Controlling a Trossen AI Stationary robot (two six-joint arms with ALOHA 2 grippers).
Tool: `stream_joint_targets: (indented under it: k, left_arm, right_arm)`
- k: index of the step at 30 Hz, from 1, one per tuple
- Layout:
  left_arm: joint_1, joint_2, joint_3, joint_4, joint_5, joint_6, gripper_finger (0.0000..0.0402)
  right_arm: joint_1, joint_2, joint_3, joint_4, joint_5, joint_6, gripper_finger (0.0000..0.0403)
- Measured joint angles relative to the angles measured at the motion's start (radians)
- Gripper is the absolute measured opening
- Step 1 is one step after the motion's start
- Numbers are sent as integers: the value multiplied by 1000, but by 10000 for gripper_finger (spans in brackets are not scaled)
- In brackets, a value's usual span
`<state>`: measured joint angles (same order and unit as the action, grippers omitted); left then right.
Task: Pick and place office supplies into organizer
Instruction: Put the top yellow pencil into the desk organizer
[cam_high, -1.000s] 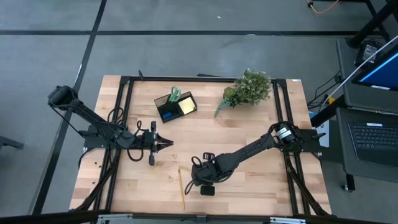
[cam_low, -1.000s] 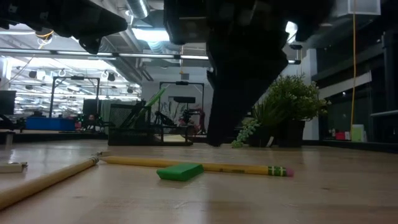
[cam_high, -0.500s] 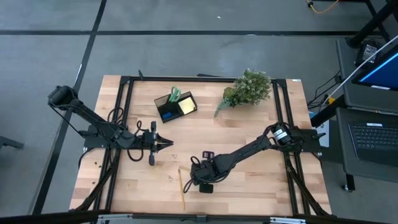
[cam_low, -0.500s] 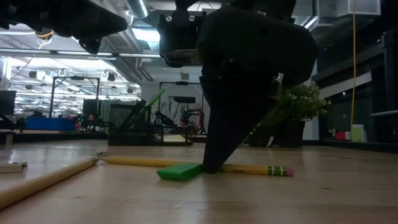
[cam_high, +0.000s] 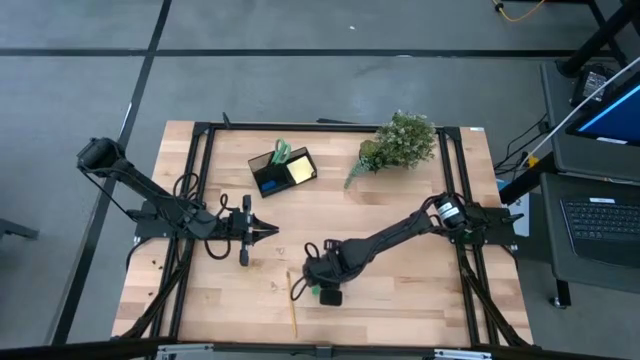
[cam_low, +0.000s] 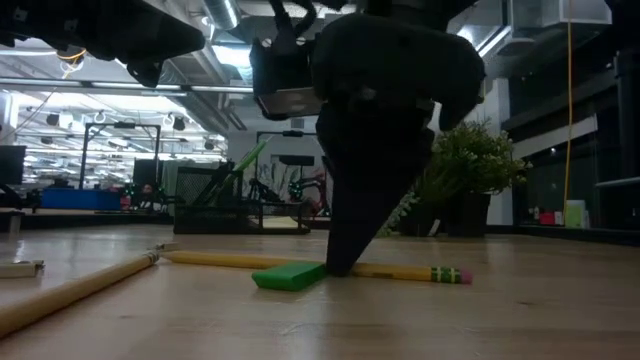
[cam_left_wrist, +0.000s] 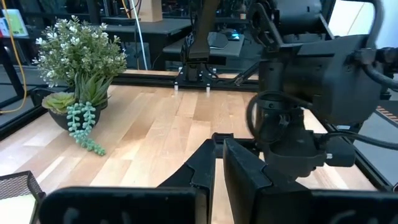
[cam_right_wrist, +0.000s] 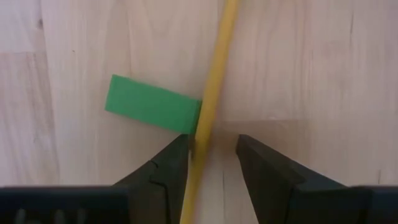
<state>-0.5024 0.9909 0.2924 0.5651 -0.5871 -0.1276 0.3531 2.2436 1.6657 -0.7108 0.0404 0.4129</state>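
Observation:
A yellow pencil lies flat on the table, with a small green block beside its middle. My right gripper is open and points down, tips at the table top. It stands over the pencil near the table's near edge, one finger on either side. The black organizer sits toward the far edge with the green-handled scissors, a blue block and the yellow sticky pad in it. My left gripper is shut and hovers left of centre. My right gripper comes from above with its fingers across the pencil's shaft. One finger stands right against the pencil and the green block's end. I cannot tell whether it touches either. The pencil and the block lie flat on the table.
A leafy plant stands at the far right. A second pencil lies near the table's near edge. Bare wood spreads between the organizer and my right gripper.
My right gripper has moved toward the table's left and come down from above the pencil until its tips reach the table beside the green block. The pencil and the block have stayed in place.

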Motion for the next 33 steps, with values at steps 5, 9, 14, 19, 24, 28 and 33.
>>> stream_joint_targets:
  k: [5, 9, 14, 19, 24, 28, 33]
  left_arm:
    - [0, 0, 0, 0, 0, 0, 28]
    - [0, 0, 0, 0, 0, 0, 26]
    - [0, 0, 0, 0, 0, 0, 29]
    - [0, 0, 0, 0, 0, 0, 26]
    - [0, 0, 0, 0, 0, 0, 28]
    - [0, 0, 0, 0, 0, 0, 27]
    - [0, 0, 0, 0, 0, 0, 26]
  right_arm:
    - [-21, 0, 0, -1, -36, -4, 145]
    - [-25, 1, 0, -2, -26, -7, 145]
    - [-24, 2, -1, -5, 10, -7, 145]
    - [-24, 2, -2, -13, 38, -26, 145]
    - [-24, 2, -2, -14, 43, -29, 145]
    - [-19, 2, -2, -6, 49, -29, 145]
    - [-4, 2, -3, 5, 64, -29, 145]
